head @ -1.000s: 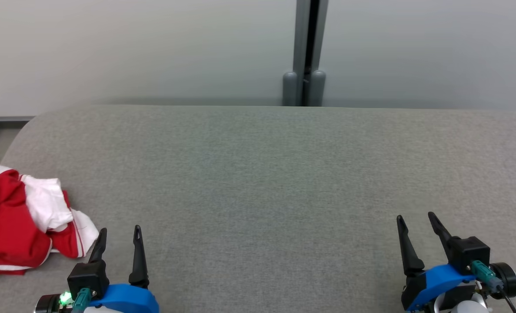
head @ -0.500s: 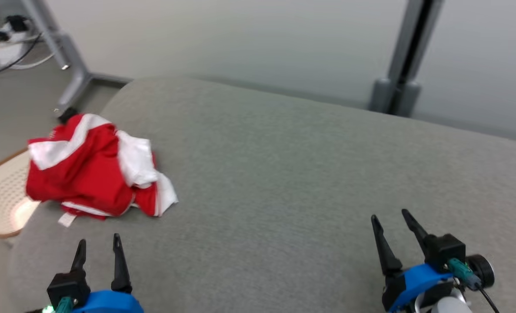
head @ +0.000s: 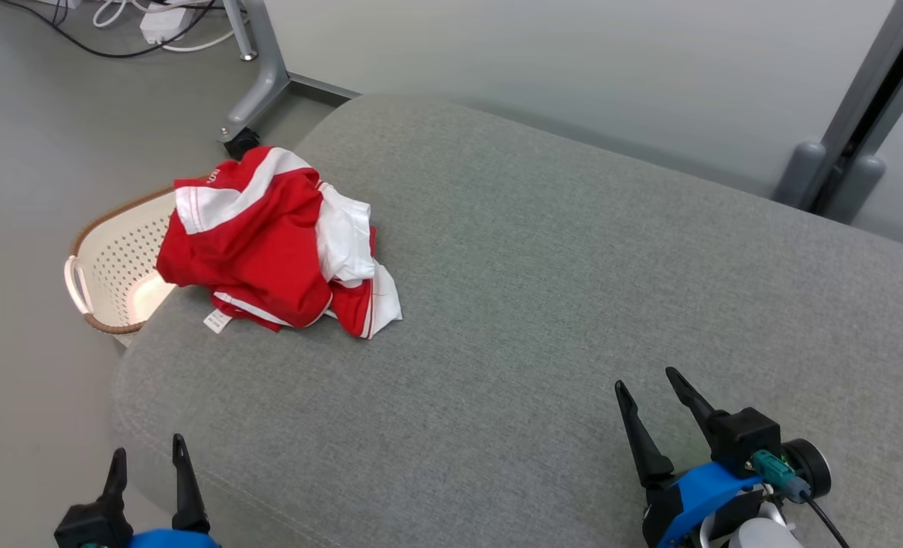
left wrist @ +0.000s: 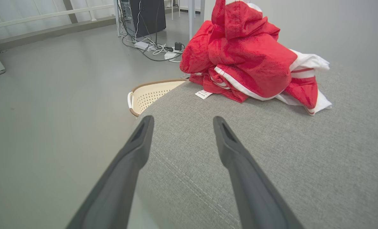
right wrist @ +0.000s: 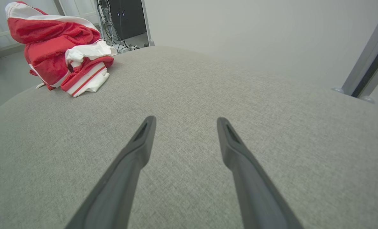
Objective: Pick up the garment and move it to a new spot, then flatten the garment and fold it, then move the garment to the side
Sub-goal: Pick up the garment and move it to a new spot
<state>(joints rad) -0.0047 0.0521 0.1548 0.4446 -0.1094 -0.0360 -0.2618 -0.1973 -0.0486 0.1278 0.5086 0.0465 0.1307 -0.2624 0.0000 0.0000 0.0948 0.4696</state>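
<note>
The garment [head: 276,243] lies heaped on the far left part of the padded surface [head: 573,266], at its left edge, with the basket [head: 109,266] on the floor just beside that edge, to the garment's left. The left gripper [head: 149,445] hangs at the surface's near left corner and the right gripper [head: 644,378] over its near right part, both well apart from the garment. Behind the surface, a wheeled leg [head: 257,76] and cables [head: 116,23] are on the floor at far left, and a post [head: 854,144] stands at far right.
</note>
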